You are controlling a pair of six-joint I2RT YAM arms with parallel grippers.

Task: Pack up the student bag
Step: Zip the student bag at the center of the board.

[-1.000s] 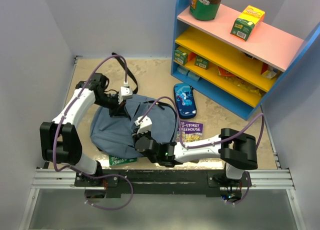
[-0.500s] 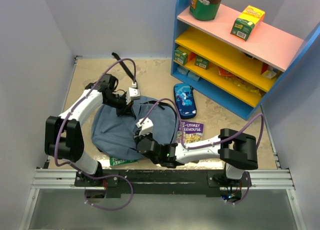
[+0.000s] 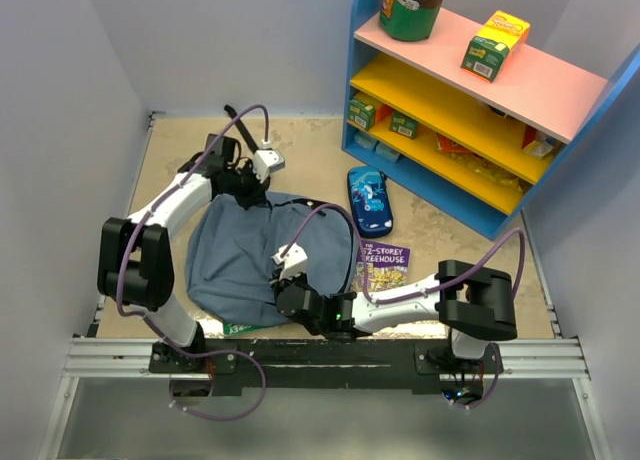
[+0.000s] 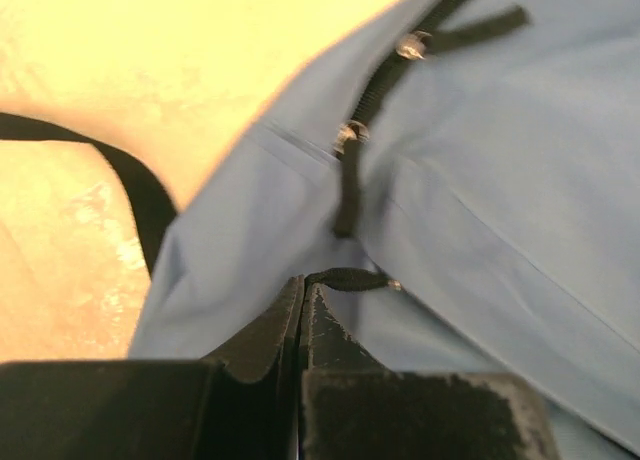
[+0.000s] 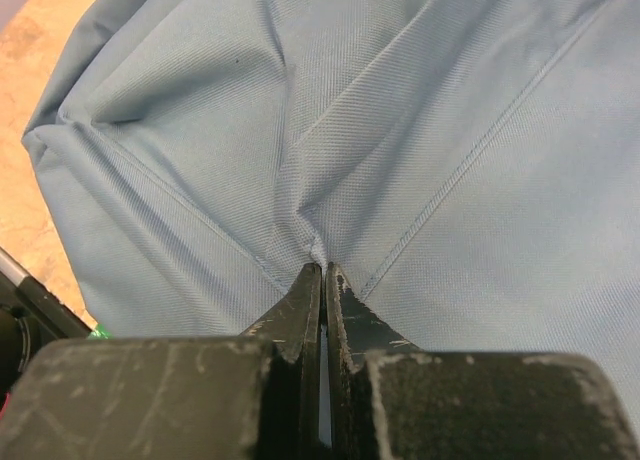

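Observation:
The slate-blue student bag (image 3: 245, 255) lies flat in the middle of the table. My left gripper (image 3: 250, 188) is at the bag's far edge, shut on a black zipper pull (image 4: 350, 278) beside the black zipper (image 4: 375, 90). My right gripper (image 3: 283, 283) is at the bag's near side, shut on a pinch of the bag's fabric (image 5: 318, 252). A purple book (image 3: 381, 263) lies right of the bag. A green book (image 3: 243, 327) pokes out from under the bag's near edge. A dark-blue pencil case (image 3: 368, 199) lies beyond the purple book.
A blue shelf unit (image 3: 470, 110) with small boxes and a jar stands at the back right. A black strap (image 3: 236, 120) trails toward the back wall. Walls close in the left and back sides.
My left gripper has moved toward the back of the table, drawing the zipper pull along the zipper. My right gripper has shifted slightly nearer, still pinching the fabric.

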